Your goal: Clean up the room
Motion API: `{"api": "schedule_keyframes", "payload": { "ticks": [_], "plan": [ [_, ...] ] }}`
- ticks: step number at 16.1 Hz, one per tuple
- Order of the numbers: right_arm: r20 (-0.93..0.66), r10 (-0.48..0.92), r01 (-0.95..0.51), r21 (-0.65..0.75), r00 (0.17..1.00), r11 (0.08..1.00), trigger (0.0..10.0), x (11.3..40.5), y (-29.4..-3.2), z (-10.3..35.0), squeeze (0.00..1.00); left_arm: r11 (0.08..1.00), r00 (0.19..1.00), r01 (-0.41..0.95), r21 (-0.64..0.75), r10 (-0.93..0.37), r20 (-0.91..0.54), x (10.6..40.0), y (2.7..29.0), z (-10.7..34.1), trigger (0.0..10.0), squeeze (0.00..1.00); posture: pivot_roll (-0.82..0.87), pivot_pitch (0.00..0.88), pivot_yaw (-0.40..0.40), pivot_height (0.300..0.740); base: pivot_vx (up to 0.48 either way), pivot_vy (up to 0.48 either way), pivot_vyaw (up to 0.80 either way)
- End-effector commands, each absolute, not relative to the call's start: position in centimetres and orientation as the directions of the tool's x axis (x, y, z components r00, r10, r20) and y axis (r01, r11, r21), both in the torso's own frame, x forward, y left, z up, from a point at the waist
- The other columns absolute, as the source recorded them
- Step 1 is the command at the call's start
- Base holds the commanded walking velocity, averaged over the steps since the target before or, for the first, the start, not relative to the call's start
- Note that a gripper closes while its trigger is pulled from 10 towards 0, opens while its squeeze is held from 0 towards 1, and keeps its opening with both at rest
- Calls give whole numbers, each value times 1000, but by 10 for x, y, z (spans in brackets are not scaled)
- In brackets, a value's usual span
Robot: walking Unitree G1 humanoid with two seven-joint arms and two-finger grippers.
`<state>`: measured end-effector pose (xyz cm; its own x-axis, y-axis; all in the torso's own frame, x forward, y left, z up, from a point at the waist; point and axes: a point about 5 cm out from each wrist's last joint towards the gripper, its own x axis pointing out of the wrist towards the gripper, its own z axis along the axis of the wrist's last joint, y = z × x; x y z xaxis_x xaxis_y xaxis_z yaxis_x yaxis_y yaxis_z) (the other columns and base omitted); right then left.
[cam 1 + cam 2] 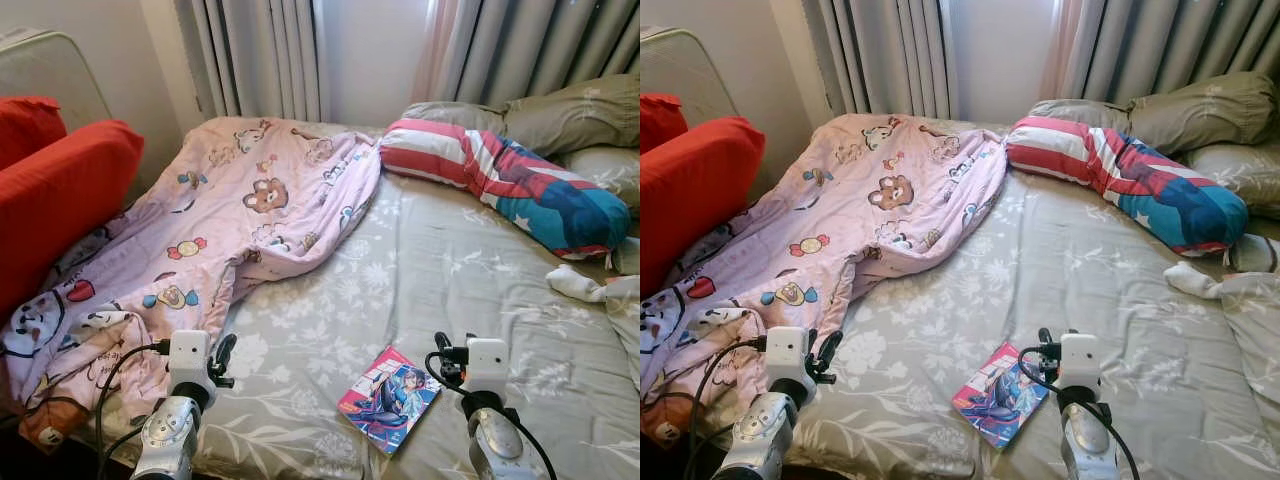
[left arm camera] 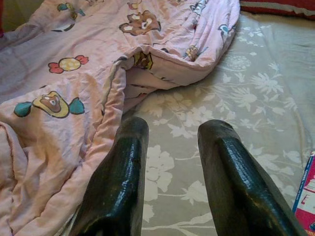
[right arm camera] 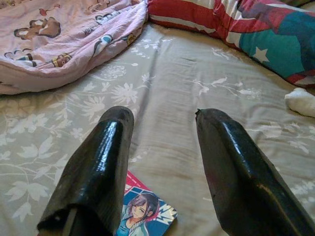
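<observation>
Bed: grey floral sheet, wide bare stretch in the middle; soft and yielding, so a downward press by either arm may sink and tilt the grasp.
Blanket: pink cartoon-print, rumpled across the bed's left half, hanging off the near left edge. Risk: a pinch of one layer drags the whole mass and sweeps it floorward.
Red cushions: stacked at far left, against the blanket's edge; they crowd any fold toward that side.
Long pillow: striped and starred, lying across the head end, clear of both arms.
Book: comic cover, flat near the bed's front edge, just beside the right gripper. Risk: a nudge slides it off the edge.
Sock: white, right side, well apart from the book.
Left gripper: jaws parted, empty, over bare sheet beside the blanket's edge.
Right gripper: jaws wide, empty, hovering just past the book.
</observation>
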<state>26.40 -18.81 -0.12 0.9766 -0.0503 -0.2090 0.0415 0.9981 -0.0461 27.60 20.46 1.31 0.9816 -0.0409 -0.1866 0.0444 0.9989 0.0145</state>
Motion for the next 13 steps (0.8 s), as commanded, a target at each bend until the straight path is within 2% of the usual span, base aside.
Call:
{"api": "schedule_keyframes", "payload": {
  "ticks": [1,7,13],
  "plan": [
    [-227,-36,27,-44,973,999,10000,265,-185,-2,0,999,980,44,5,-42,-195,275,205,12,10000,0,40,0,30,700,0,0,0],
    [-265,-73,64,-43,962,997,10000,260,-185,-10,0,998,978,60,10,-57,-202,274,203,11,10000,0,43,0,36,626,0,0,0],
    [-303,-32,29,-17,952,999,10000,258,-178,-15,0,998,977,58,10,-54,-208,273,203,10,10000,0,57,27,43,626,0,0,0]
  ]
}}
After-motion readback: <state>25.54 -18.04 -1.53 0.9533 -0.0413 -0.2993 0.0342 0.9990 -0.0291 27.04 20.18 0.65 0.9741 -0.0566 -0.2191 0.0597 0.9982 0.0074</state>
